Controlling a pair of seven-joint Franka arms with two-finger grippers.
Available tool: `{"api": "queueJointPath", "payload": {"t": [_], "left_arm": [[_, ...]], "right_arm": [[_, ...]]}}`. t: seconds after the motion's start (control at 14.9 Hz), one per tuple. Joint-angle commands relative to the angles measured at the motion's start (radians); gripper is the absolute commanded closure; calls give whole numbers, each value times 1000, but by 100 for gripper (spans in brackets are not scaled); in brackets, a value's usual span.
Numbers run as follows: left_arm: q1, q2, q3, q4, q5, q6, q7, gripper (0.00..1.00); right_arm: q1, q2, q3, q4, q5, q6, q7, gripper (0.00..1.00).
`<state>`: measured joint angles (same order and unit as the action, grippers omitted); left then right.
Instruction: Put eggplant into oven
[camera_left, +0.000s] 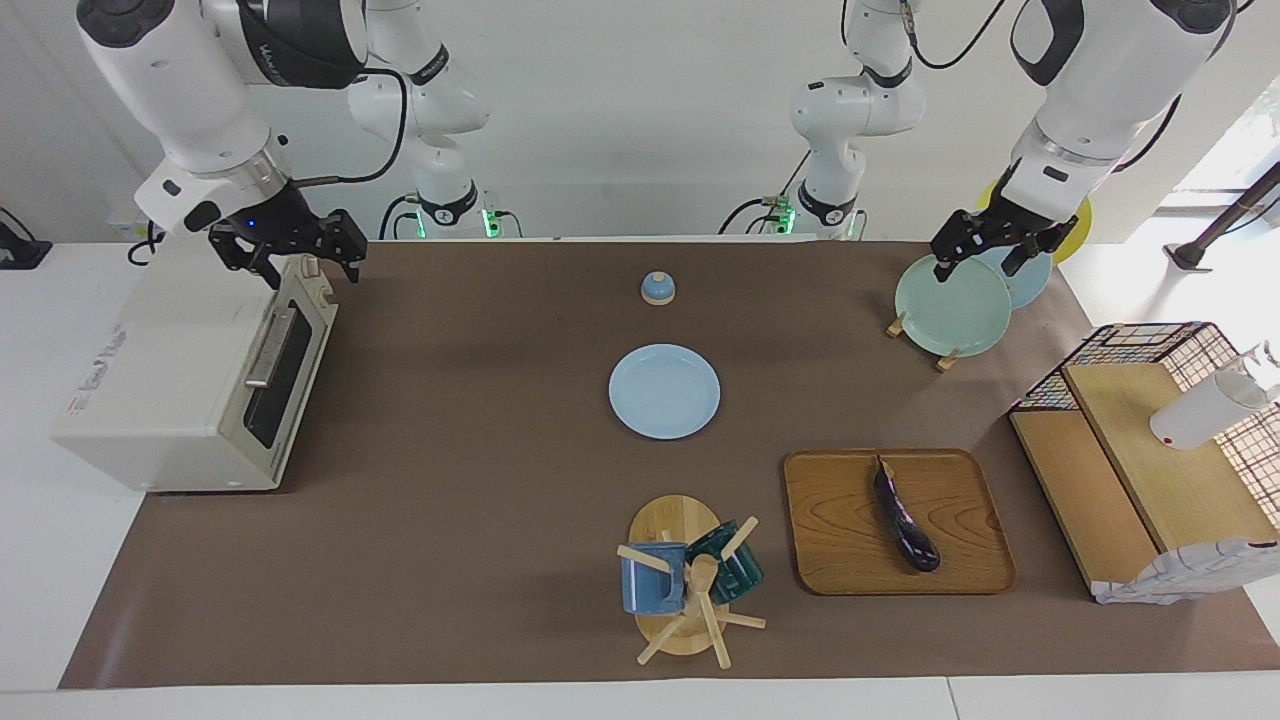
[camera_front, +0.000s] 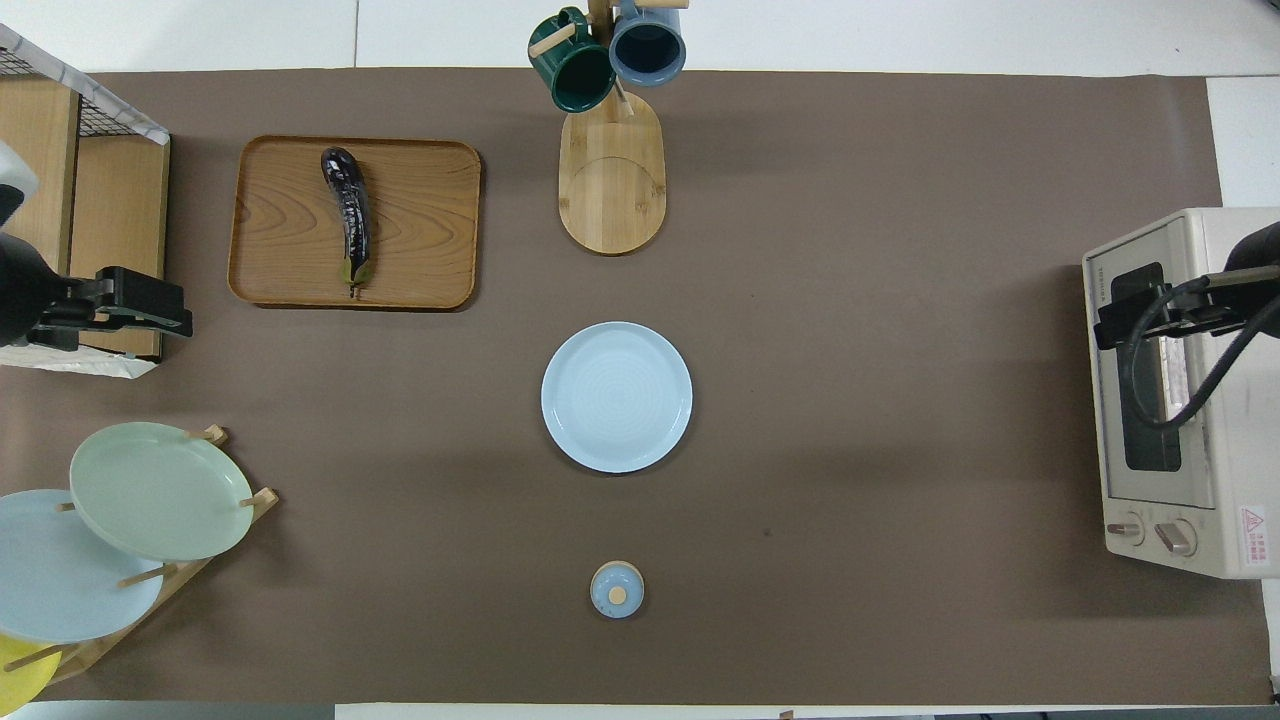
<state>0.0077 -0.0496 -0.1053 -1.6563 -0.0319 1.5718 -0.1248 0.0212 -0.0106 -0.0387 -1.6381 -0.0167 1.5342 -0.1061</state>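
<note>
We see the eggplant (camera_left: 906, 516) lying on a wooden tray (camera_left: 830, 520) on the table (camera_left: 480, 440), well apart from both sets of fingers. The left gripper (camera_left: 985, 252) hangs near the plate rack (camera_left: 950, 305), its fingers open and empty. The right gripper (camera_left: 290, 255) hangs over the oven (camera_left: 180, 390), its door shut, fingers open and empty.

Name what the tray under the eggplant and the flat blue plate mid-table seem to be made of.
Tray: looks like wood with a smooth brown finish; grain lines show. Plate: probably glazed ceramic, pale blue with a soft sheen, though plastic cannot be ruled out.
</note>
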Motion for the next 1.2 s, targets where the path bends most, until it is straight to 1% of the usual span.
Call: {"api": "queueJointPath", "payload": {"t": [0.0, 0.27, 0.4, 0.47, 0.54, 0.6, 0.67, 0.74, 0.8, 0.87, 0.94, 1.0, 1.14], "left_arm": [[14, 2, -10, 4, -11, -6, 11, 0], [14, 2, -10, 4, -11, -7, 11, 0], [14, 2, -10, 4, -11, -7, 11, 0], [14, 2, -10, 4, -11, -6, 11, 0], [12, 2, -10, 4, -11, -4, 11, 0], [9, 2, -10, 4, -11, -1, 8, 0], [8, 2, -10, 1, -11, 5, 5, 0], [8, 1, -10, -5, -11, 11, 4, 0], [8, -1, -10, -13, -11, 22, 4, 0], [6, 0, -10, -17, -11, 68, 4, 0], [6, 1, -10, -34, -11, 108, 2, 0], [6, 7, -10, -40, -11, 120, 2, 0], [3, 55, -11, -51, -11, 166, 5, 0]], "right_arm": [[-4, -11, -1, -5, 29, -5, 3, 0], [8, -12, 2, -6, 29, 1, 13, 0], [-6, -17, 0, -14, 30, 1, -24, 0], [-10, -25, -3, -29, 30, 6, -73, 5], [-17, -28, -3, -43, 30, 12, -111, 50], [-18, -40, -3, -64, 30, 18, -127, 82], [-26, -54, -4, -109, 29, 73, -139, 94], [-38, -77, -4, -165, 29, 148, -164, 100], [-43, -95, -4, -217, 26, 209, -181, 100], [-46, -103, -6, -251, 15, 246, -179, 100], [-46, -103, -7, -273, 6, 273, -172, 100], [-46, -101, -7, -282, -18, 297, -153, 100], [-41, -88, -6, -284, -109, 311, -51, 100]]}}
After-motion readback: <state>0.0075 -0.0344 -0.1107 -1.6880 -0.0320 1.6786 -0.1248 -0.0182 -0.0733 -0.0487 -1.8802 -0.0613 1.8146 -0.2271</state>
